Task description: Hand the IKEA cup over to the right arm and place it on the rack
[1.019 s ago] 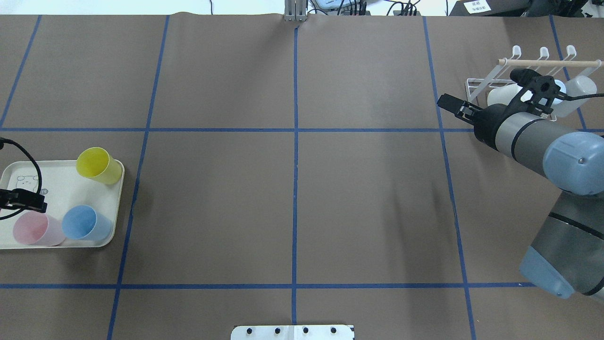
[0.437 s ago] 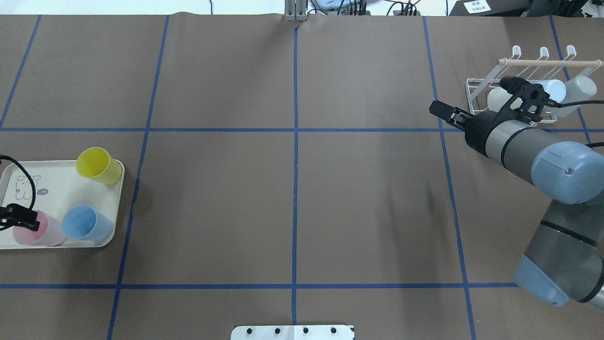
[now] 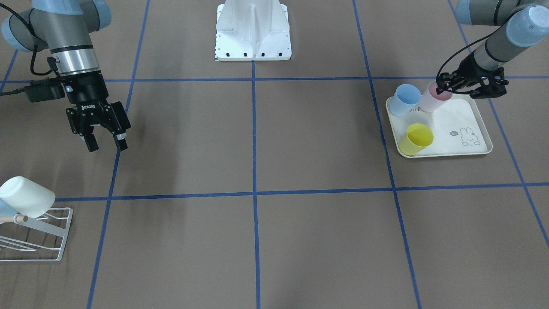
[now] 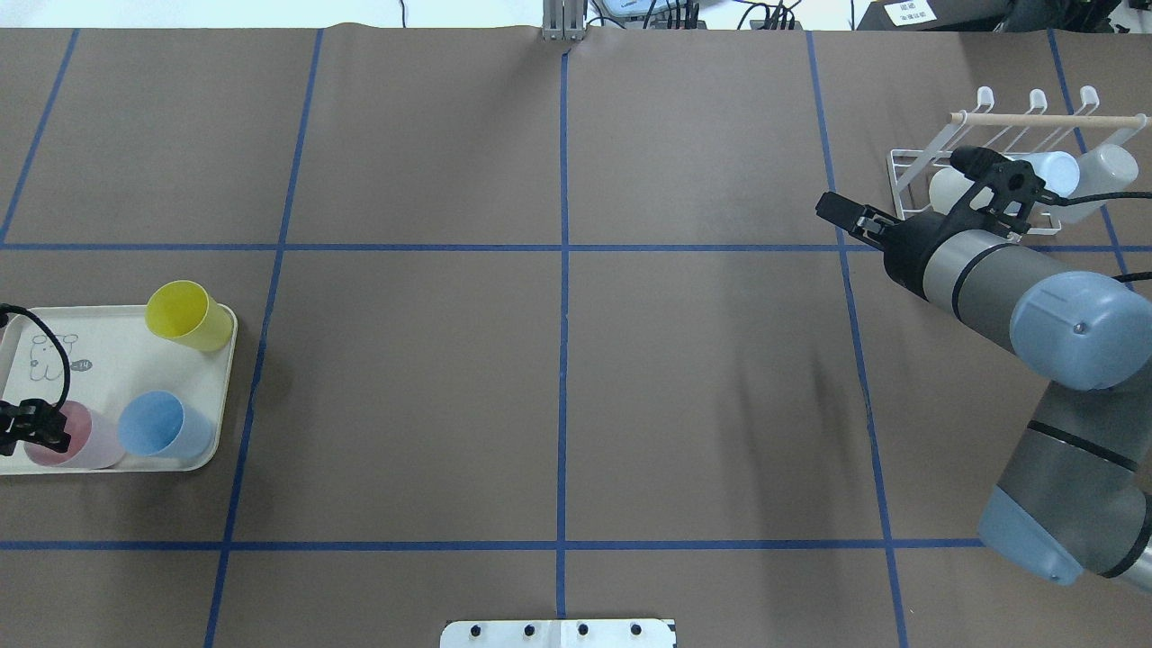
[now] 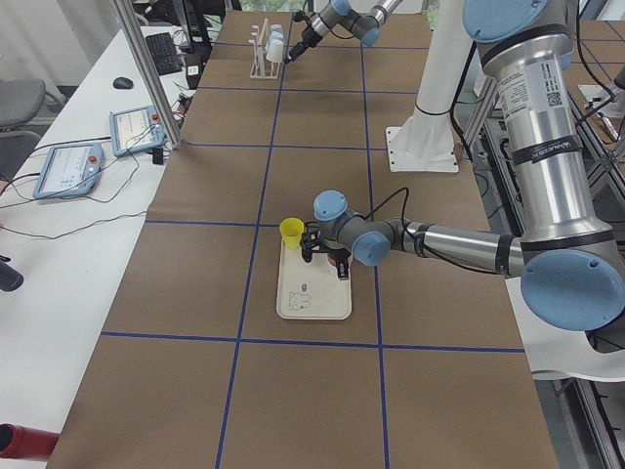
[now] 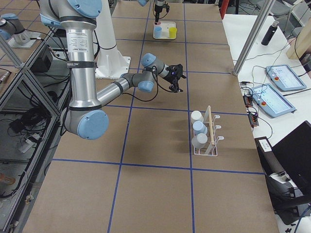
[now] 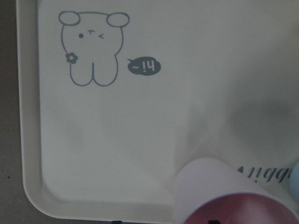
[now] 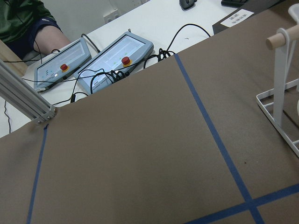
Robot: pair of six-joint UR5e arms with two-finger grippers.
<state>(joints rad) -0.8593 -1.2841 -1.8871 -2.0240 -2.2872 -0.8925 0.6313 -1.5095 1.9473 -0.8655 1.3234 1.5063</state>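
In the last second the left pincer (image 4: 31,432) has slid off the tray's rabbit print and come down onto the pink cup (image 4: 81,445), with what looks like 1 finger inside the rim. It has not clenched yet. The right pincer (image 3: 105,143) still hangs by the rack (image 3: 48,228), released and empty, so I'd judge the pick is just starting and the handover is all ahead. The pink cup stands at the near corner of the cream tray (image 4: 126,360), at the robot's left end of the counter (image 4: 558,378), beside the blue cup (image 4: 162,425) and with the yellow cup (image 4: 187,315) farther off. All 3 are upright and empty. The rack at the right end already carries 3 pale cups.
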